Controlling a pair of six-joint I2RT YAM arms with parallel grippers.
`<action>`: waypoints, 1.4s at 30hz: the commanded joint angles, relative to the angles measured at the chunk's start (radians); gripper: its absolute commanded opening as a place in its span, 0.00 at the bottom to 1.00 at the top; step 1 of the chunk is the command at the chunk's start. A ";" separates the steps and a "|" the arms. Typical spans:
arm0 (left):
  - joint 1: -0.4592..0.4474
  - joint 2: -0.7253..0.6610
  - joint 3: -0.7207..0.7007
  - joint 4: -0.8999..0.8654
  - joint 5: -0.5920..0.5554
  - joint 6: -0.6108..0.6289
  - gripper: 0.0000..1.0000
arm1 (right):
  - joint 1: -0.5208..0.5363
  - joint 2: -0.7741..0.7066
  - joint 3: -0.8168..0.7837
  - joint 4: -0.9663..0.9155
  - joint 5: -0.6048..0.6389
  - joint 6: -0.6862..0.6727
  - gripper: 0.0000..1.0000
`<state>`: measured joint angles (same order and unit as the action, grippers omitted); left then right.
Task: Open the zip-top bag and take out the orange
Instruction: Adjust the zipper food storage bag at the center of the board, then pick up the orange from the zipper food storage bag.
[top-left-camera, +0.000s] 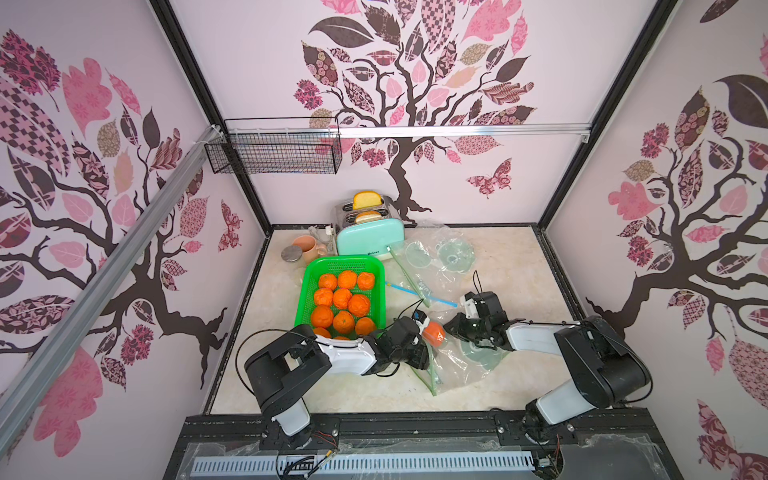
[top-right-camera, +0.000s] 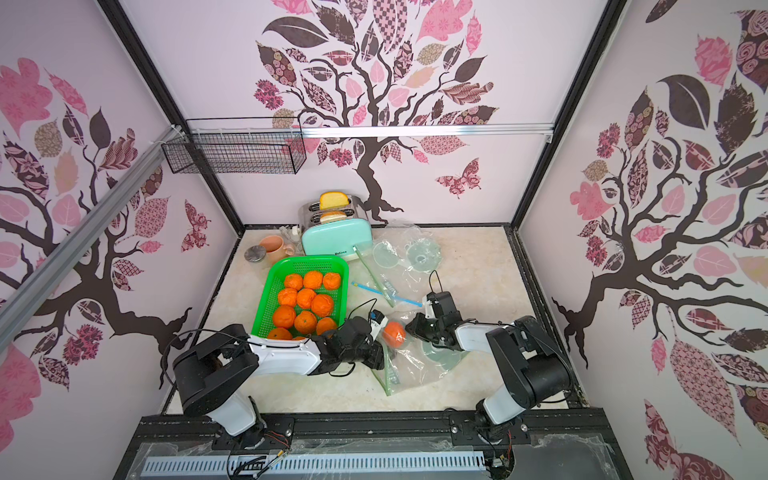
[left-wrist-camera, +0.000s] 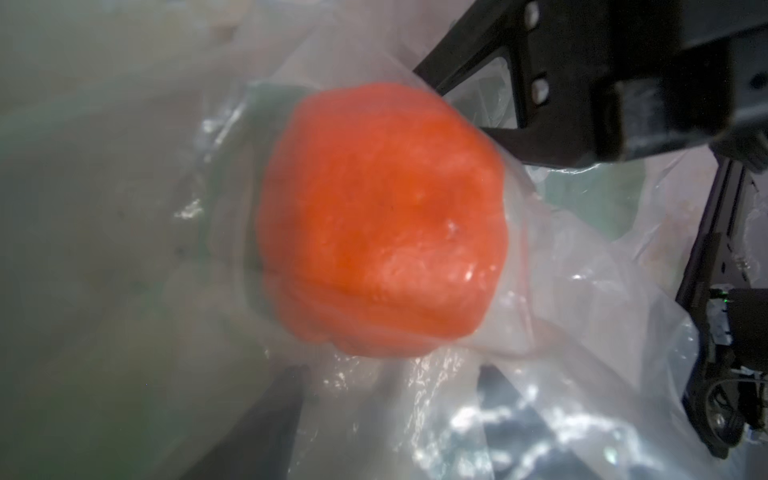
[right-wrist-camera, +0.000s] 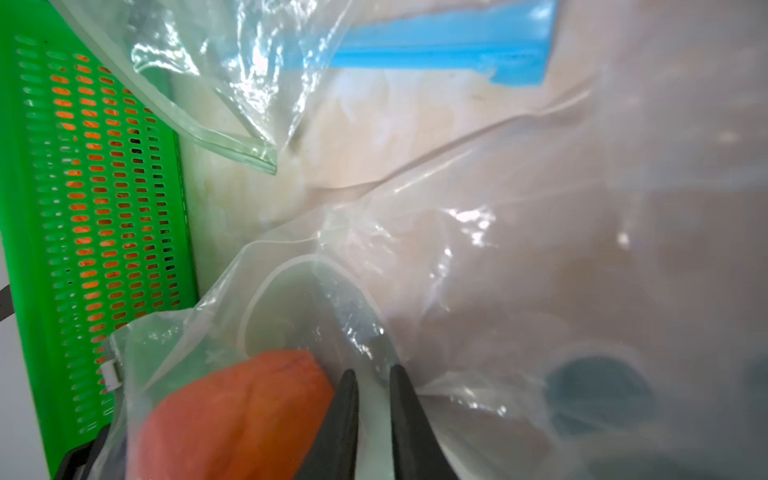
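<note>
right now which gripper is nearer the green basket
Left. The left gripper sits just off the front corner of the green basket, beside the bagged orange. The right gripper is on the far side of that orange, farther from the basket.

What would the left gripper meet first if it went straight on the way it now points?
The round orange fruit straight ahead of the left gripper; the fingers are already under the film of the clear plastic zip-top bag. How near is unclear: the wrist view is blurred.
</note>
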<state>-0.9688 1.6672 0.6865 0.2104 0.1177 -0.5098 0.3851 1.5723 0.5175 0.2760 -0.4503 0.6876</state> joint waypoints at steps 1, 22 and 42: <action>-0.001 -0.004 0.028 -0.022 -0.051 0.025 0.76 | 0.007 0.065 -0.010 -0.043 -0.007 -0.019 0.18; -0.022 -0.020 0.047 -0.055 -0.076 0.082 0.83 | 0.011 -0.289 0.026 -0.112 0.027 -0.017 0.19; -0.022 0.035 0.134 -0.090 -0.106 0.096 0.84 | 0.049 0.023 -0.072 -0.012 -0.015 -0.051 0.13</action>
<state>-0.9890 1.6794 0.7792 0.1265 0.0311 -0.4374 0.4297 1.5589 0.4660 0.3241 -0.4957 0.6640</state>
